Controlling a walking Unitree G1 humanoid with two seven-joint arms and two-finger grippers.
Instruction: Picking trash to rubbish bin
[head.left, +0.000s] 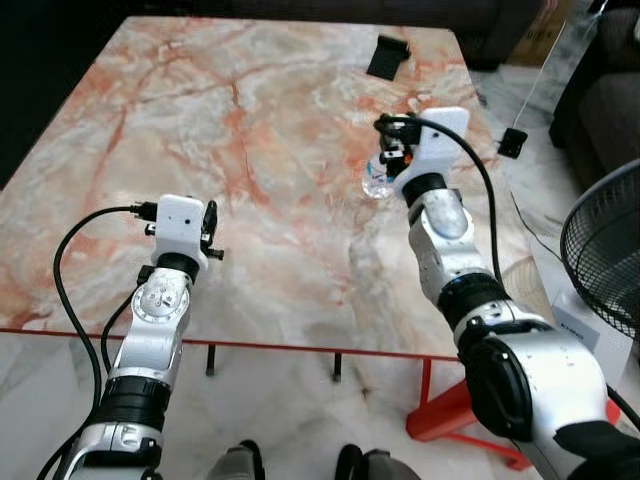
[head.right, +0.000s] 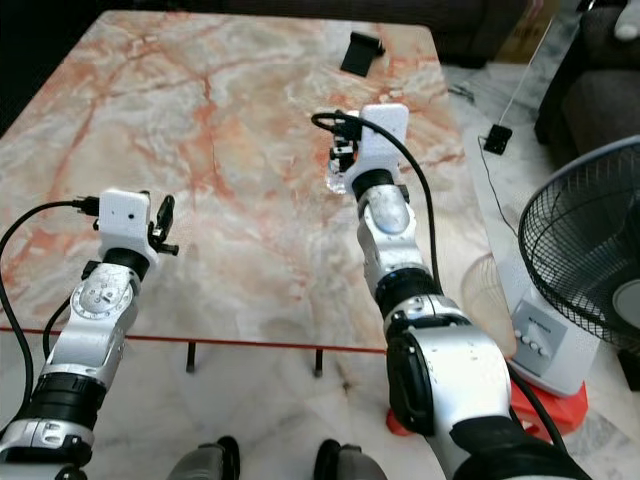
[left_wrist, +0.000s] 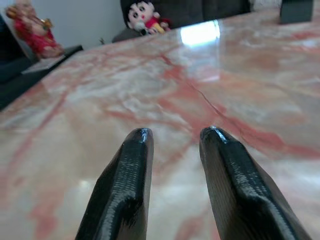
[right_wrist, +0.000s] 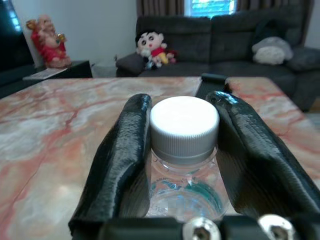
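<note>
Right end effector (right_wrist: 182, 145): the two black fingers (right_wrist: 120, 160) are pinching a small clear plastic bottle (right_wrist: 185, 185) just under its white cap (right_wrist: 184, 129), one finger pressed on each side of the neck. The grip is sitting high on the bottle, probably because the neck and cap ridge give the fingers a firm stop, so the bottle should not be slipping downward while lifted. From the head view, the bottle (head.left: 378, 183) is held up off the surface (head.left: 250, 150), right of centre and toward the right edge, with the right arm reaching forward over it. Judgement: the grasp is looking complete and the carry to the bin is the step not yet done; no rubbish bin can be made out here.

Left end effector (left_wrist: 175, 150): fingers are standing slightly apart, holding nothing, hovering low over the near-left part of the surface. It is likely being kept clear as a spare while the right arm works.

Surface: a pink and orange veined marble top, glossy and reflecting window light, on a red metal frame (head.left: 440, 415). A small dark object (head.left: 387, 55) is lying near the far edge; what it is I cannot tell.

Room: a dark sofa (right_wrist: 235, 47) is standing beyond the surface with a plush doll (right_wrist: 151, 46) on it, a red figurine (right_wrist: 46, 42) on a low side unit, and a standing fan (head.right: 590, 270) on the pale marble floor to the robot's right.
</note>
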